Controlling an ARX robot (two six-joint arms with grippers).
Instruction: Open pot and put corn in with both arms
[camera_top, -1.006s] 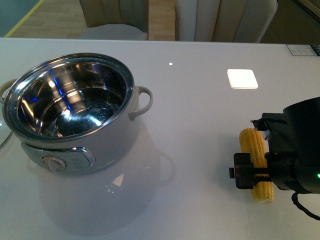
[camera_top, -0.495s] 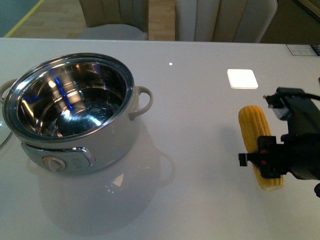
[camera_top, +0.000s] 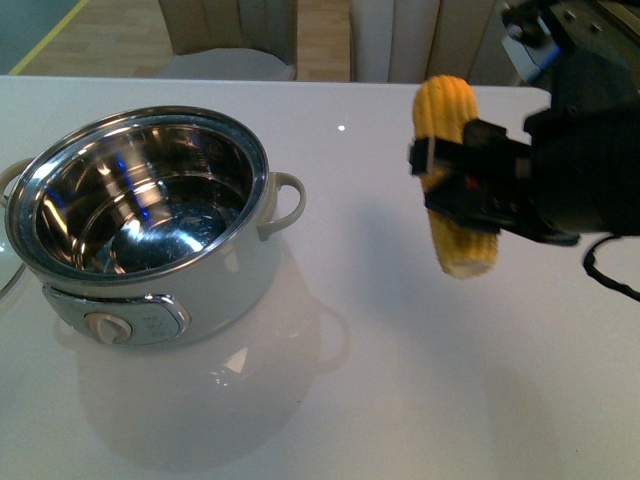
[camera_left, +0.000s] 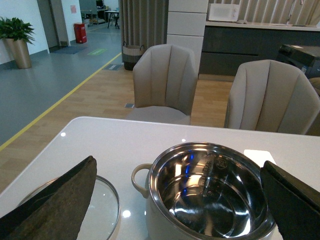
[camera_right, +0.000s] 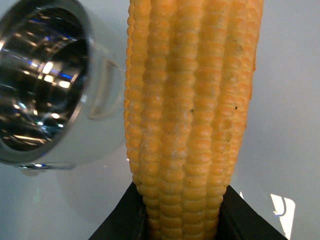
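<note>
Bright, glare in pot (camera_top: 140, 215), perhaps blur

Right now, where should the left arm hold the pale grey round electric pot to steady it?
Probably the pot's left loop handle, from its outer side: it juts out clear, slim enough for fingers; the bowl looks too wide.

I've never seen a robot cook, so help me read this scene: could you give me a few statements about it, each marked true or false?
1. The pot has no lid on it. True.
2. The corn lies inside the pot. False: the right pincer holds it in the air, to the pot's right.
3. The pot is empty inside. True.
4. The left pincer grips the glass lid. False: it is open and holds nothing; the lid lies on the table beside the pot.
</note>
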